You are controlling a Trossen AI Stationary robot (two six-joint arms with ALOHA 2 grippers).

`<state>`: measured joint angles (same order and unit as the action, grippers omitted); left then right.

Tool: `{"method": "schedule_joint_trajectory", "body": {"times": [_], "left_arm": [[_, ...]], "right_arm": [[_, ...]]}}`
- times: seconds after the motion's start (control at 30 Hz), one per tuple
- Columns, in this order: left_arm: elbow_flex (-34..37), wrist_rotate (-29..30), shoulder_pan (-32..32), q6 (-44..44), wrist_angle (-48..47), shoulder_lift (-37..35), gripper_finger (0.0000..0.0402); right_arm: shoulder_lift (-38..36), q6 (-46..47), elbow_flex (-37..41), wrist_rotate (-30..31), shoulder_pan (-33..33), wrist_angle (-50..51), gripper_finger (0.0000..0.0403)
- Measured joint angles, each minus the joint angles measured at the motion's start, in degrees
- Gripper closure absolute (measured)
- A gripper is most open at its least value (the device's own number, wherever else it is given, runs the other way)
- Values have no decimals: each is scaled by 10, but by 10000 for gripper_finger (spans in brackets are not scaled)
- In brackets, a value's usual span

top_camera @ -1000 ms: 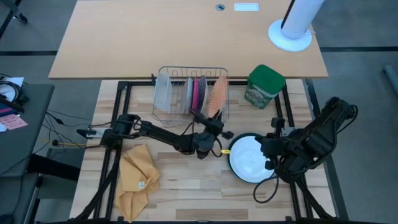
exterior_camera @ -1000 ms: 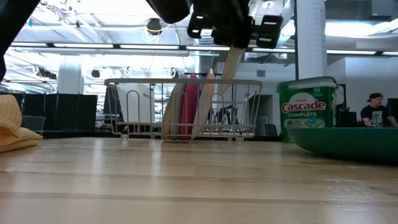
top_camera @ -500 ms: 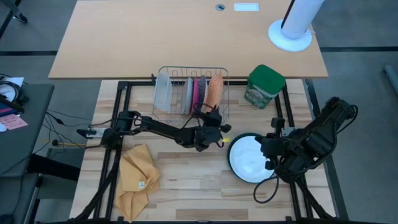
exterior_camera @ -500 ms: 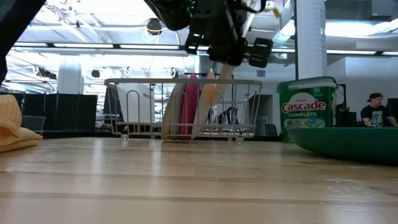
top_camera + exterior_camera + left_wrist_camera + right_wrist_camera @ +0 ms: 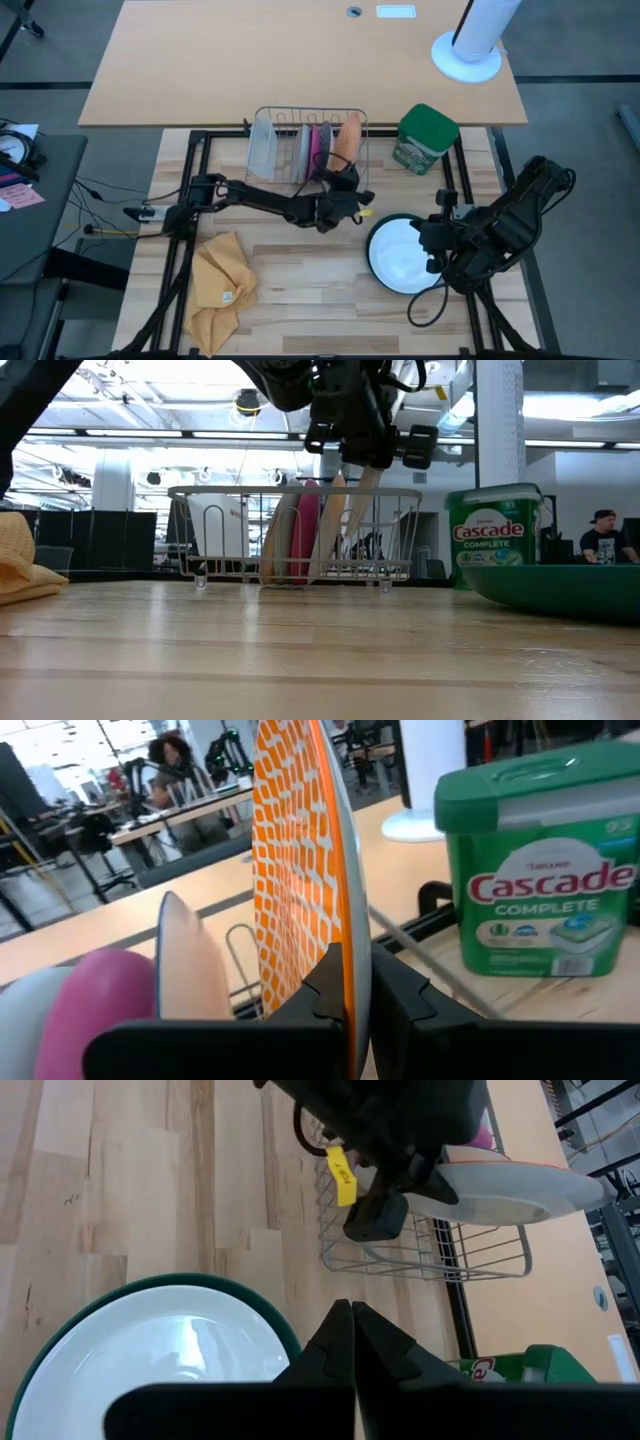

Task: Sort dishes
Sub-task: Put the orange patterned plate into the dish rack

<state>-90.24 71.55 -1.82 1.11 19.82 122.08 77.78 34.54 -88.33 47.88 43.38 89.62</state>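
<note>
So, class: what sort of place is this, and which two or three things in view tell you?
Probably a robotics lab or open workshop, not a home kitchen. The wooden table sits on a black metal frame, the low view shows exposed ceiling ducts, and a person sits at a workstation in the background.

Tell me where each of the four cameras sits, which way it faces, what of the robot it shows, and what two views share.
High: above, looking straight down on table, both arms, dish rack.
Low: at tabletop height, looking across; left gripper comes from above.
Left wrist: behind left gripper, shut on the orange patterned plate, facing the green canister.
Right wrist: behind shut right gripper, over the white plate.
Shared: high and low both show rack and canister.
</note>
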Motion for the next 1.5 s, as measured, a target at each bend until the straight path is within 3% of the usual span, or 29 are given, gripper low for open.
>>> {"method": "schedule_joint_trajectory", "body": {"times": [0.3, 0.47, 1.13, 1.5], "left_arm": [[-22, -31, 15, 75, -110, 0, 395], [-22, -8, 16, 127, -167, 0, 395], [-23, -25, 19, 221, -252, -2, 392], [-23, -27, 18, 210, -268, -2, 387]], "right_arm": [[0, 0, 0, 0, 0, 0, 403], [0, 3, 0, 0, 0, 0, 403], [0, 6, 0, 0, 0, 1, 403], [0, 6, 0, 0, 0, 1, 403]]}}
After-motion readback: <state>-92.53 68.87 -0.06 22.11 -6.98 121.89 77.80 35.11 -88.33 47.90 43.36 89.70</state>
